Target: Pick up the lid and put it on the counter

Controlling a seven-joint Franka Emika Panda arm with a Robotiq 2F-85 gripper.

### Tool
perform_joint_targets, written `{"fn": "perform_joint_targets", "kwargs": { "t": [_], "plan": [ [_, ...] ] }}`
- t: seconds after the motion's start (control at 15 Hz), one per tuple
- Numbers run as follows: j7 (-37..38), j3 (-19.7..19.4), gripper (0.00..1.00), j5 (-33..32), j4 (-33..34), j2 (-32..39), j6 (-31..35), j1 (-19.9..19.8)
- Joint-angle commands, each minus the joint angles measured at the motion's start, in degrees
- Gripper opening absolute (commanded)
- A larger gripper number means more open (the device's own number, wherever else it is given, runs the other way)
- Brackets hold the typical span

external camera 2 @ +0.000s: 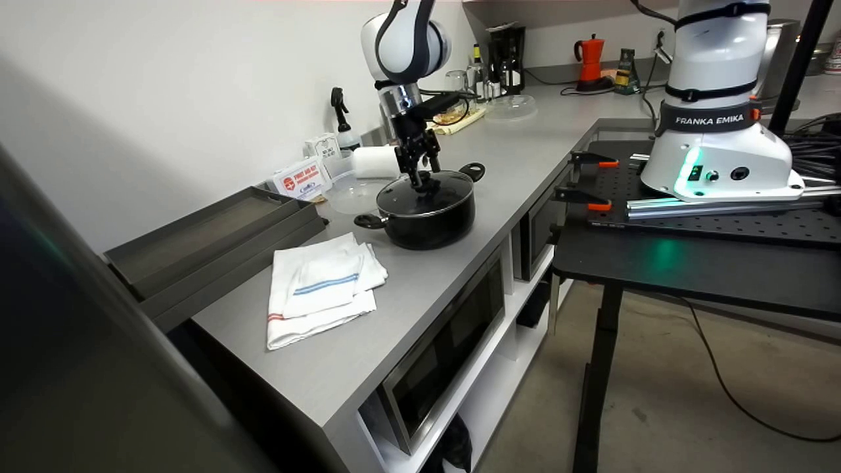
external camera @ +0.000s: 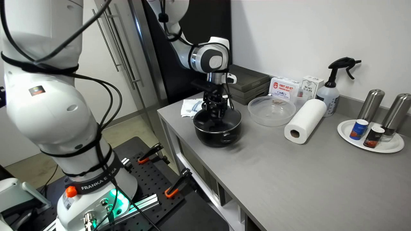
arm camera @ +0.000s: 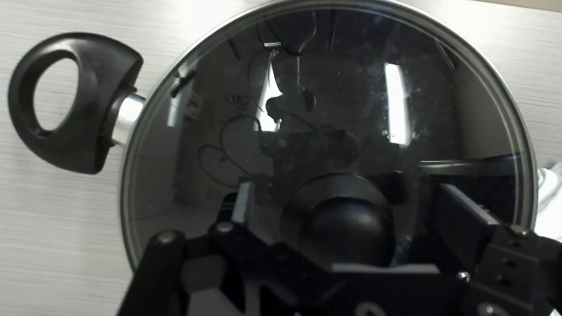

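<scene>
The lid [external camera 2: 401,197] is round dark-looking glass with a metal rim and sits on the black pot [external camera 2: 430,230]. In the wrist view the lid [arm camera: 325,92] fills the middle, with its black knob [arm camera: 347,228] below centre. My gripper [arm camera: 356,205] is open, with one finger on each side of the knob and a gap to both. In both exterior views the gripper [external camera: 216,112] [external camera 2: 426,174] points down at the lid's centre. The grey counter [external camera: 289,179] carries the pot and also shows in the wrist view [arm camera: 57,228]. The gripper partly hides the knob.
White towels [external camera 2: 322,289] and stacked grey trays [external camera 2: 217,243] are near the pot. A clear dish [external camera: 271,110], a paper roll [external camera: 306,120], a first aid box [external camera: 284,87] and a spray bottle [external camera: 328,96] stand along the wall. A white plate [external camera: 346,128] holds shakers. A pot handle [arm camera: 88,105] sticks out.
</scene>
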Motion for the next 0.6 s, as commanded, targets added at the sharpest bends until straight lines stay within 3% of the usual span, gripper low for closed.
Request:
{"fn": "perform_joint_targets", "kwargs": {
  "t": [0.0, 0.53],
  "plan": [
    [-1.06, 0.05, 1.0, 0.26, 0.2, 0.56, 1.31, 0.57],
    [-0.8, -0.02, 0.99, 0.19, 1.33, 0.7, 1.15, 1.01]
  ]
}}
